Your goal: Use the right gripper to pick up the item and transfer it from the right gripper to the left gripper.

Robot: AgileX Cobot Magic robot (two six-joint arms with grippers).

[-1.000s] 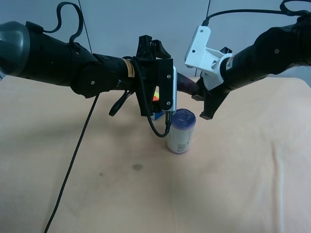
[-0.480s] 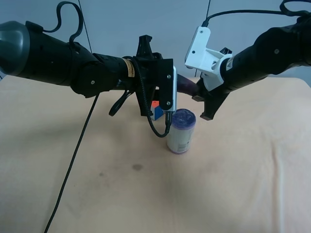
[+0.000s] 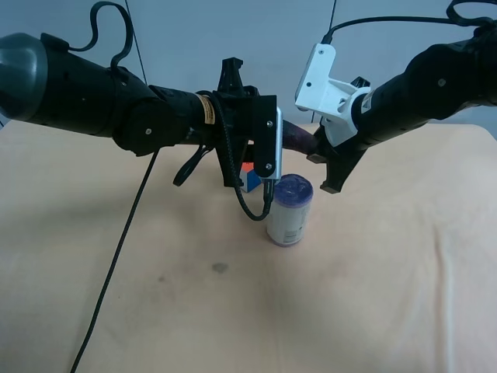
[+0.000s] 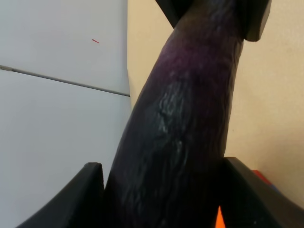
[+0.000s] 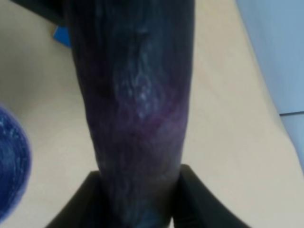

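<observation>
The dark purple eggplant [image 3: 299, 137] hangs level above the table between the two arms. The right gripper [image 3: 320, 149], on the arm with the white bracket, is shut on one end; the right wrist view shows the eggplant [image 5: 137, 95] filling the space between its black fingers [image 5: 80, 204]. The left gripper [image 3: 272, 128], on the arm with the yellow band, is shut on the other end. In the left wrist view the eggplant [image 4: 185, 118] sits between its fingers [image 4: 90, 190], with the right gripper's fingers [image 4: 254, 21] at its far end. The stem end is hidden.
A purple-lidded can [image 3: 289, 210] stands on the tan table [image 3: 194, 311] right below the eggplant. A multicoloured cube [image 3: 250, 177] lies behind the can, under the left gripper. A black cable [image 3: 116, 256] trails over the table at the exterior high view's left.
The left gripper's spread finger has closed in onto the eggplant. The right gripper and the eggplant have stayed in place.
</observation>
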